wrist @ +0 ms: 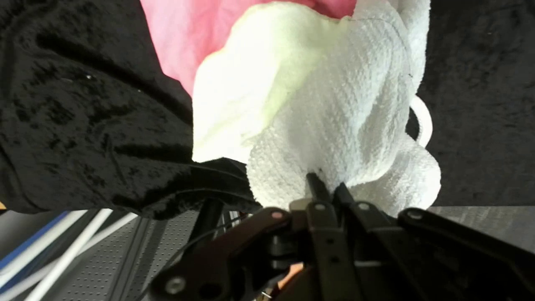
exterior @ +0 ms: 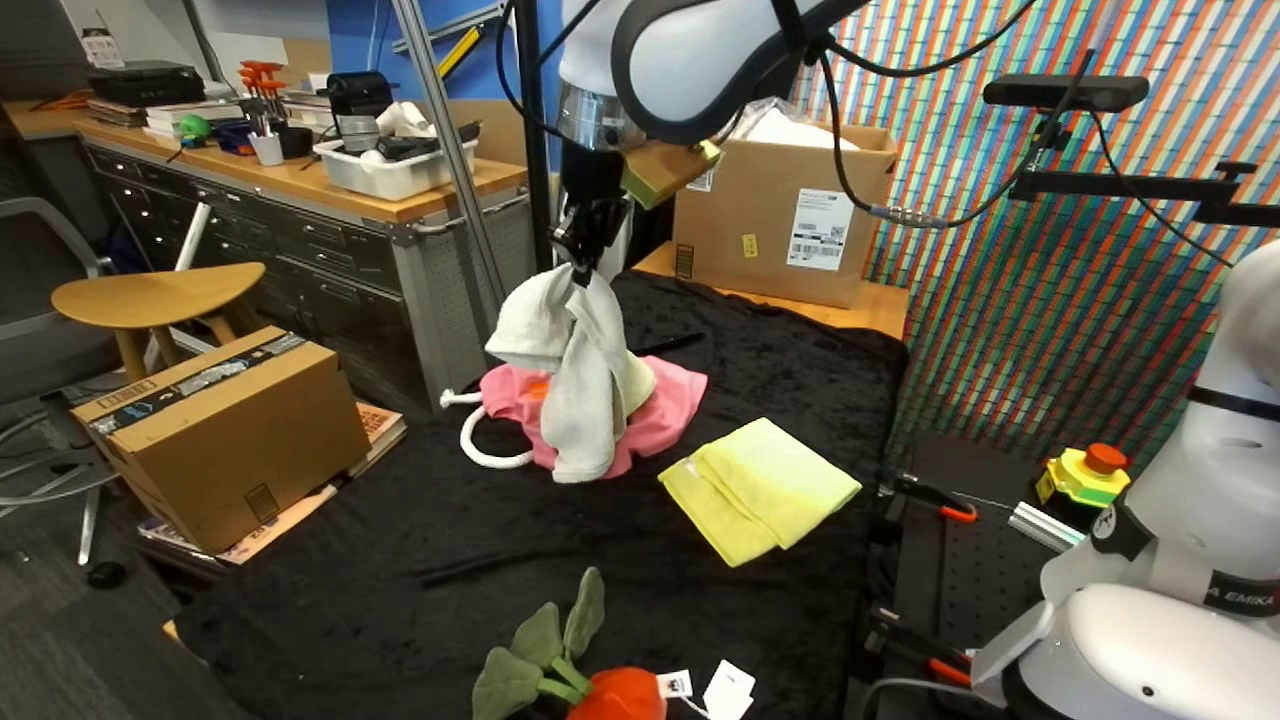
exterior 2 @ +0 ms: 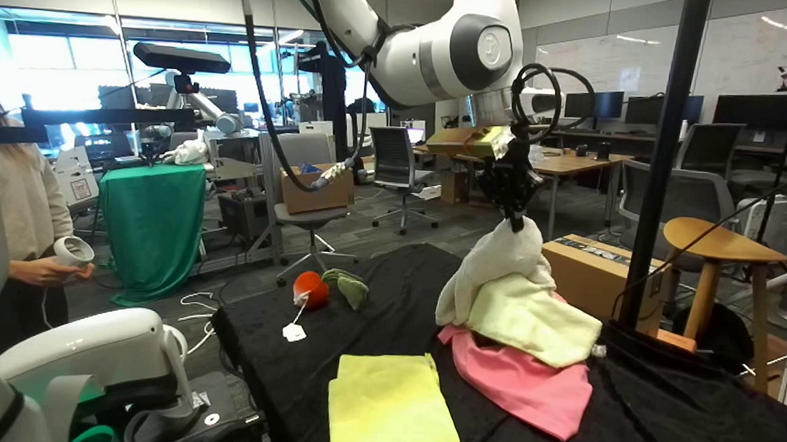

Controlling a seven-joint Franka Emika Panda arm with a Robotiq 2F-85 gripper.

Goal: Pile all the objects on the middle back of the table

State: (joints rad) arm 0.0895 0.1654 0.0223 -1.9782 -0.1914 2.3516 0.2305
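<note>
My gripper (exterior: 582,272) is shut on the top of a white cloth (exterior: 585,400), which hangs from the fingers in folds. The grip also shows in an exterior view (exterior 2: 516,223) and in the wrist view (wrist: 327,189). The white cloth hangs over a pale yellow cloth (exterior 2: 531,315) and a pink fabric piece (exterior 2: 520,389) with a white rope loop (exterior: 495,460). Part of the pink piece is hidden beneath them. A folded bright yellow cloth (exterior: 765,485) lies apart on the black-covered table (exterior: 400,600). A red plush vegetable with green leaves (exterior 2: 311,290) lies near another edge.
A large cardboard box (exterior: 780,220) stands beyond the table edge near the gripper. A dark vertical post (exterior 2: 663,162) rises beside the pile. A cardboard box on books (exterior: 225,440) stands beside the table. The robot base and a red stop button (exterior: 1105,459) sit at another side.
</note>
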